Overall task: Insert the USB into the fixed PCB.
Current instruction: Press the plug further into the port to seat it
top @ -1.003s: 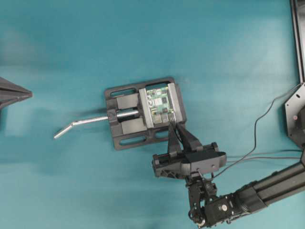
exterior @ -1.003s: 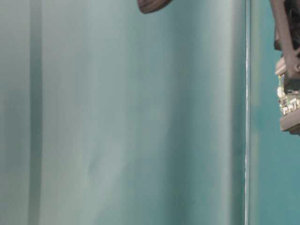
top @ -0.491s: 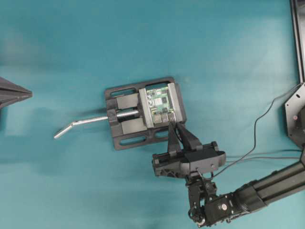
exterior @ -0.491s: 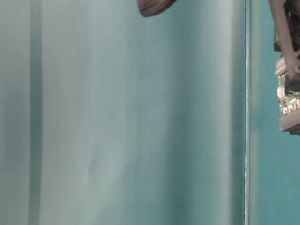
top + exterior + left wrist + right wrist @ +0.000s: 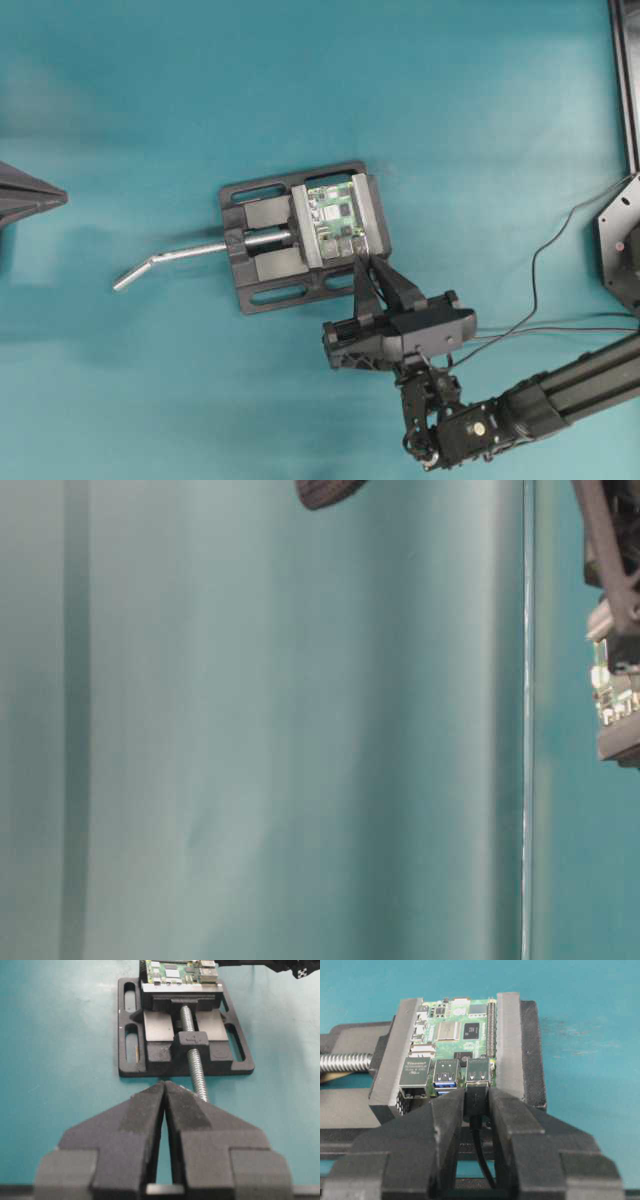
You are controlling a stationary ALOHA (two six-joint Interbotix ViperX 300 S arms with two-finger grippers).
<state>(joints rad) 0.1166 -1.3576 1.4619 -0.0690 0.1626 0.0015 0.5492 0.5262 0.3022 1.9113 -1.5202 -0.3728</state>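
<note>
Plug end of the USB (image 5: 476, 1098) sits pinched between my right gripper (image 5: 476, 1105) fingers, jaws clenched on it w/ the thin black cable (image 5: 482, 1155) trailing back down between them. From the right wrist view the plug's front is right at the mouth of the right-hand stacked port on the fixed PCB (image 5: 457, 1042); can't tell if it's seated or just touching the opening. Board is green, lying flat, clamped between the two grey jaw plates of the black vise (image 5: 512, 1045).

Overhead: right gripper (image 5: 368, 272) comes in from the lower right, fingertips at the near edge of the fixed PCB (image 5: 335, 215), which sits in the right part of the vise (image 5: 262, 245). Vise's silver bent handle (image 5: 165, 262) sticks out to the left over the teal table (image 5: 150, 120).

Left gripper (image 5: 164, 1091) is well apart from the vise, at the far left edge overhead, pointing toward it. I see its jaws pressed together in the left wrist view, nothing between them. Vise screw (image 5: 194, 1050) runs straight toward that cam.

Table-level view is mostly teal blur; only a sliver of the board and vise shows at the right edge.
</note>
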